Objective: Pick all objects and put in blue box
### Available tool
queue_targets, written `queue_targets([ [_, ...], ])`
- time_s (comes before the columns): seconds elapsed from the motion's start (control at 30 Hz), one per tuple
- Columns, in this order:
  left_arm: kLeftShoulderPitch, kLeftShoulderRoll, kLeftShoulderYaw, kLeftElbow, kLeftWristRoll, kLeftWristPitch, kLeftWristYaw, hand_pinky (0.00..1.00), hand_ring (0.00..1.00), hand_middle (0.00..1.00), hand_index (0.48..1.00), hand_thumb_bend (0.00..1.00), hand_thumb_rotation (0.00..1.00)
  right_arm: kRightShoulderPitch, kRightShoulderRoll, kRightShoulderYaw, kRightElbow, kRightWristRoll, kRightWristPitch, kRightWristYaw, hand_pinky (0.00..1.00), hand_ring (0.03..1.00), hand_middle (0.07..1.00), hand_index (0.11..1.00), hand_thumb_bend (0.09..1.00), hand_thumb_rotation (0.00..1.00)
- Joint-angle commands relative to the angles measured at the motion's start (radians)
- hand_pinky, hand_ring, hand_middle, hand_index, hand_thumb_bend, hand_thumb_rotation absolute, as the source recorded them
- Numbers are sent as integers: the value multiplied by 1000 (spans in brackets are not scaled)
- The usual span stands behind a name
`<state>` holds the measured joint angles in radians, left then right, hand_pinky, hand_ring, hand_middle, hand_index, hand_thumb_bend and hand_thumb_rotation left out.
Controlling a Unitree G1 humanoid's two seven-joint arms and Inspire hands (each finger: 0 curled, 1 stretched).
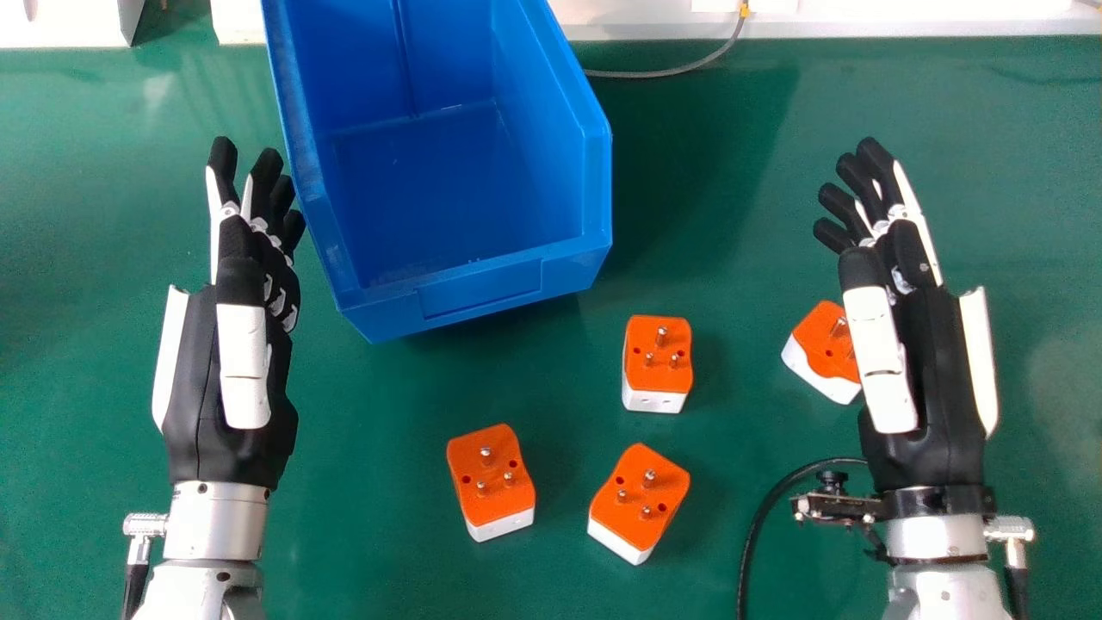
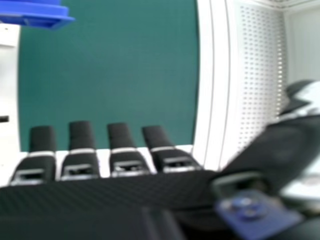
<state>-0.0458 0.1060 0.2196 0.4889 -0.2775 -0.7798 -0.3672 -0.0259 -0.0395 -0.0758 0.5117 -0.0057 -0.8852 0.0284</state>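
Box [image 1: 482, 293], blue: far on the desk [image 1: 370, 517]. Left hand [image 1: 194, 396], beside it; right hand [image 1: 934, 379], at right: both empty, fingers extended. Orange adapters [image 1: 486, 495], four, nearer: lowering your right hand could knock the partly hidden rightmost adapter [image 1: 818, 349].

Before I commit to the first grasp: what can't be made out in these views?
Head view: the rightmost orange-and-white adapter's far right part, hidden behind the right hand.
Head view: the top of the blue box's back wall, cut off by the top edge.
Head view: the four adapters' undersides, turned to the table.
Right hand view: the thumb's detail, blurred.
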Motion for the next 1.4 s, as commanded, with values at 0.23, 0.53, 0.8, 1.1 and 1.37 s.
queue_targets([
  [0.23,-5,4,-2,-21,-5,-15,-7,1000,1000,1000,1000,861,1000,-13,-3,-5,-20,4,-21,-4,862,891,916,917,320,878],
  [0.53,-3,4,0,-18,-3,-19,-5,1000,1000,1000,1000,857,1000,-7,-4,-5,-26,2,-22,-4,861,890,913,916,320,879],
  [0.8,-2,6,1,-18,-1,-22,-6,1000,1000,1000,1000,857,1000,-5,-27,-10,-65,9,-3,12,873,898,911,921,347,848],
  [1.1,0,4,-1,-24,-5,-18,-9,1000,1000,1000,1000,859,1000,-22,-52,-40,-44,-64,-3,-45,870,907,921,926,373,743],
  [1.37,0,5,0,-23,-5,-19,-10,1000,1000,1000,1000,864,1000,-36,-88,-51,-35,-162,26,-122,816,886,907,906,462,606],
])
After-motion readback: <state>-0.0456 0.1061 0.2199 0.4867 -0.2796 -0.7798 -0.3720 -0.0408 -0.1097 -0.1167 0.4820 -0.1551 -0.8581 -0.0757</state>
